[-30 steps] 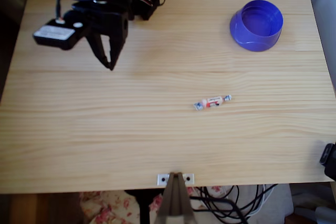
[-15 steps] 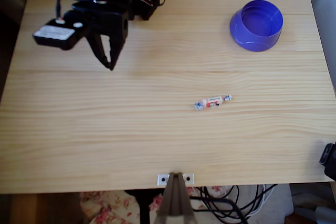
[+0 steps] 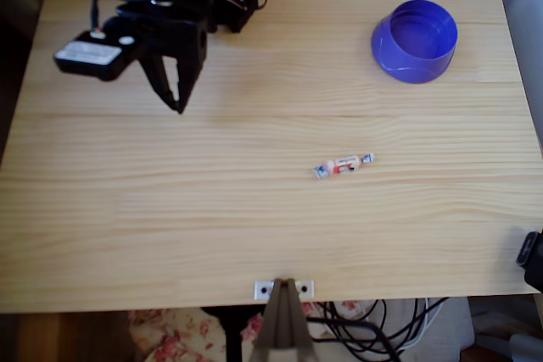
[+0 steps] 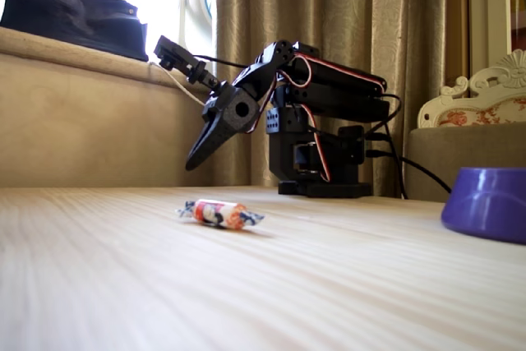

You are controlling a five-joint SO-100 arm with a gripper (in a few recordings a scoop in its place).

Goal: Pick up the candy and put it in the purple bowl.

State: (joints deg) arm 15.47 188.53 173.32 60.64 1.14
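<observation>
The candy (image 3: 343, 164) lies on the counter (image 3: 254, 235), well apart from the purple bowl (image 3: 415, 41). The end effector (image 3: 179, 108), pressed together and empty, hangs far from the candy. A slightly off-centre pinch could flick the thin wrapper away.

Black SO-100 arm (image 4: 316, 113)

Matte black links and blocky base, red and white cables along the top, tapered pointed end effector (image 3: 179, 106) fingers.

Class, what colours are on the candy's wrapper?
White with red-orange and blue marks on the candy, clearest in the fixed view.
</observation>
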